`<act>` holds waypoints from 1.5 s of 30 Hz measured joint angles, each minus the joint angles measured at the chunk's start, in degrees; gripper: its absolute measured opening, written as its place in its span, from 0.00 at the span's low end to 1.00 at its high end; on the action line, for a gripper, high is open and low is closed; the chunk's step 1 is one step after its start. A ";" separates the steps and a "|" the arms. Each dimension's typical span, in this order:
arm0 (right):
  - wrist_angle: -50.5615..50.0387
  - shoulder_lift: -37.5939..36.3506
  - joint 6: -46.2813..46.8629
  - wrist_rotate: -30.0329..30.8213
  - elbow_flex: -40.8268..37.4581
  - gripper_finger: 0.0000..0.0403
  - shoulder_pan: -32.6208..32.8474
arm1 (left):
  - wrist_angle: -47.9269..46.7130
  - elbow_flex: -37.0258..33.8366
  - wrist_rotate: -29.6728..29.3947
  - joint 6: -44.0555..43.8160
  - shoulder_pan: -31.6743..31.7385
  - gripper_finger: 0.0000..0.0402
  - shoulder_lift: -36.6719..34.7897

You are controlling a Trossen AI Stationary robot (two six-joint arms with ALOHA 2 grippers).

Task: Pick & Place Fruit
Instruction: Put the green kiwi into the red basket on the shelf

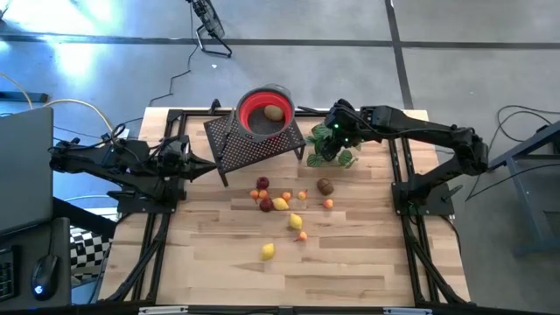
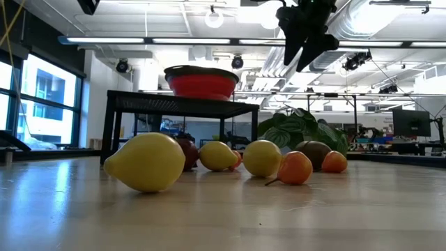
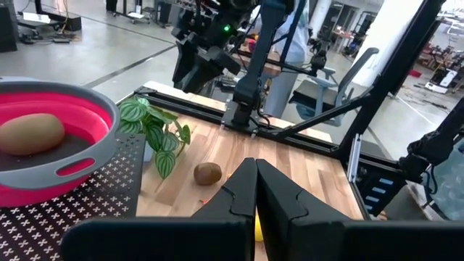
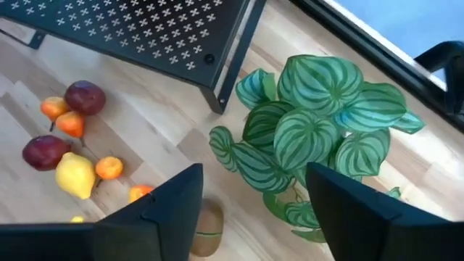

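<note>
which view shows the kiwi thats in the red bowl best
The left wrist view: the kiwi lies unobstructed in the red bowl. The high view shows it tiny from above; the low view shows only the bowl's side; the right wrist view misses it.

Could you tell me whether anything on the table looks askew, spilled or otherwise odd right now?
Nothing looks damaged. One kiwi already lies in the red bowl on the black perforated stand, which sits angled to the table's edges. The remaining fruit lies scattered loose on the wooden table, as expected mid-task.

Three yellow lemons (image 1: 268, 250), two dark red fruits (image 1: 262, 184), about five small orange balls (image 1: 328, 204), two kiwis (image 1: 325, 185), one red bowl (image 1: 266, 112), one plant (image 1: 331, 149).
</note>
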 joint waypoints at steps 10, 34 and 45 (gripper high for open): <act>8.99 0.15 7.43 -1.99 -12.24 0.58 0.00 | 0.50 0.00 0.00 0.17 0.00 0.00 0.00; 12.68 0.04 12.31 -6.64 -20.83 0.56 0.00 | -0.07 0.04 -0.55 1.75 0.00 0.00 0.24; 13.86 0.02 8.50 -8.51 -20.83 0.56 3.59 | -0.09 0.04 -3.52 1.74 0.00 0.00 0.24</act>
